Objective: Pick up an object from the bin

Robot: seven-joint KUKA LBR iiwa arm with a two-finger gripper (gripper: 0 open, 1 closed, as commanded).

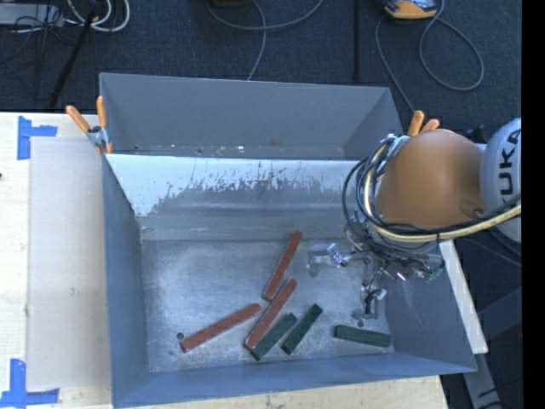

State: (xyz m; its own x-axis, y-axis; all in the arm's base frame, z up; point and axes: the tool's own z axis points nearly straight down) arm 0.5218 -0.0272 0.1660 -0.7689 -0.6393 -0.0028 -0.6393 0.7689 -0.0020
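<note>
- camera view, bin (247,126): grey sheet metal with sloped walls; the floor is scuffed and scratched pale.
- gripper (372,299): low over the right part of the floor, beneath the smooth orange cover (426,177) and looped cables (362,203). jaws: cannot tell whether open or closed; nothing seen between them.
- lone dark green bar (362,336): slim, flat, straight-edged, matt. it lies flat near the front right corner, just in front of the gripper and apart from it; by nearness, the likeliest pick.
- red-brown bars (283,265): three of the same slim shape, lying slantwise across mid-floor, left of the gripper.
- paired dark green bars (301,328): side by side at the front, the left one against a red-brown bar.
- risk: the lone bar is thin and lies flat on hard metal, so the jaws may scrape the floor or skid over its top without gripping.
- risk: it sits close to the front and right walls, so the bulky wrist or cables could foul the slope.
</note>
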